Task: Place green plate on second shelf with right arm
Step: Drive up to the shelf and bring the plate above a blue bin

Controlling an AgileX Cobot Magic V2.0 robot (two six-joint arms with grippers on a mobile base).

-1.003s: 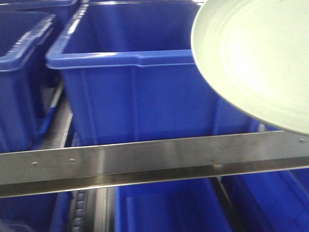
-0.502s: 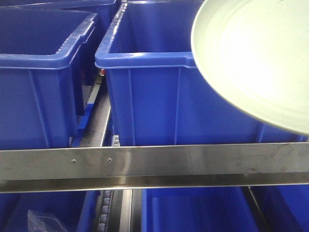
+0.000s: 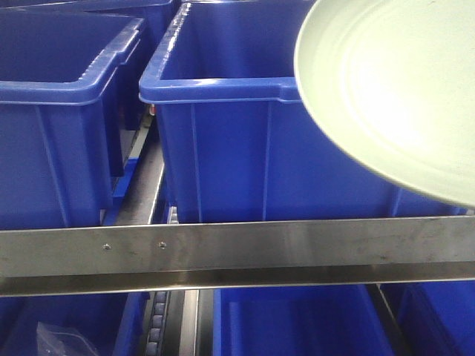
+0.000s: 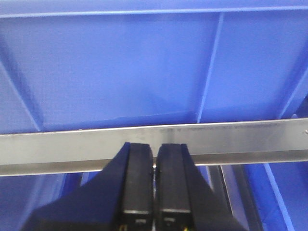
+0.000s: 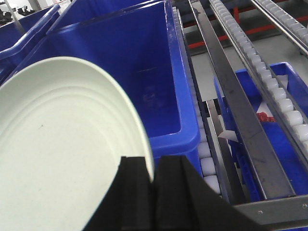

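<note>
The green plate (image 3: 386, 89) hangs tilted at the upper right of the front view, over the near right corner of a blue bin (image 3: 223, 141). In the right wrist view my right gripper (image 5: 154, 175) is shut on the rim of the green plate (image 5: 62, 144), and the disc spreads out to the left. My left gripper (image 4: 155, 150) is shut with nothing in it, in front of a steel shelf rail (image 4: 231, 137). The same kind of rail (image 3: 237, 248) crosses the front view; I cannot tell which level is the second shelf.
A second blue bin (image 3: 52, 126) stands to the left on the same level. More blue bins (image 3: 297, 326) sit below the rail, one holding a plastic bag (image 3: 56, 341). White roller tracks (image 5: 240, 43) and steel rails run along the rack on the right.
The bins and rail slid to the right in the front view, then slightly back left. The plate kept its place in the upper right corner.
</note>
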